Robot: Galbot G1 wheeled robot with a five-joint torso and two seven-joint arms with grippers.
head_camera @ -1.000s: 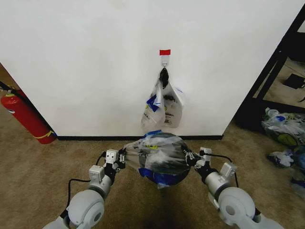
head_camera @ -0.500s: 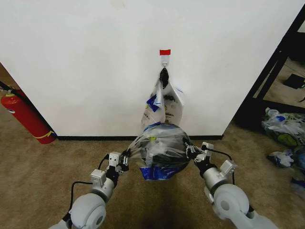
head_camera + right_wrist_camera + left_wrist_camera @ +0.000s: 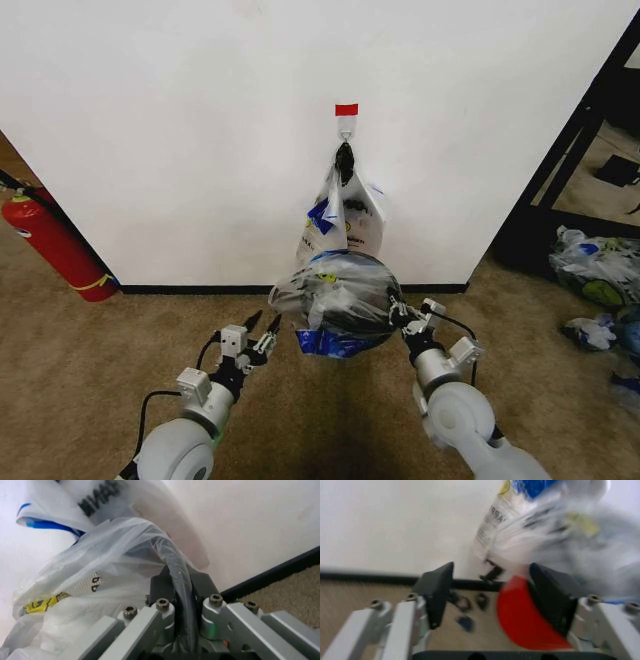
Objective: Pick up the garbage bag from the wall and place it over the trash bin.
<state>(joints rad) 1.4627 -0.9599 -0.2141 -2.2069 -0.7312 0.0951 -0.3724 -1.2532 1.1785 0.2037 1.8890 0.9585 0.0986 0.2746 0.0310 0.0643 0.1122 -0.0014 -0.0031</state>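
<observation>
Room: you face a white wall (image 3: 180, 130) with a black baseboard, rising from brown carpet (image 3: 80, 350).
Left arm: nearest you, low on the left side of the head view, reaching forward over the carpet.
Left gripper (image 3: 262, 326): fingers spread apart and holding nothing; it sits just beside the bin's left edge, apart from the plastic. In the left wrist view its two dark fingers (image 3: 438, 588) stand wide, with the red base of the bin (image 3: 525, 618) between them farther off.
Right arm: low on the right side of the head view, reaching in toward the bin.
Right gripper (image 3: 396, 309): clamped on the bin's right rim. In the right wrist view the fingers (image 3: 162, 588) are pinched together around the dark rim with the bag's film drawn over it.
Bin (image 3: 352, 300): round and black, held up off the carpet close to the wall, between the two grippers.
Bag (image 3: 325, 295): thin whitish plastic draped over the bin's top, with a yellow-green mark near the left and a blue patch hanging at the front.
Hook (image 3: 345, 125): on the wall above the bin, under a strip of red tape.
Bunch of bags (image 3: 342, 222): hangs from the hook by a black knot, directly behind the bin.
Fire extinguisher (image 3: 52, 245): red, at the wall's left corner, well apart from the bin.
Stuffed bags (image 3: 592, 265): on the floor at the far right.
</observation>
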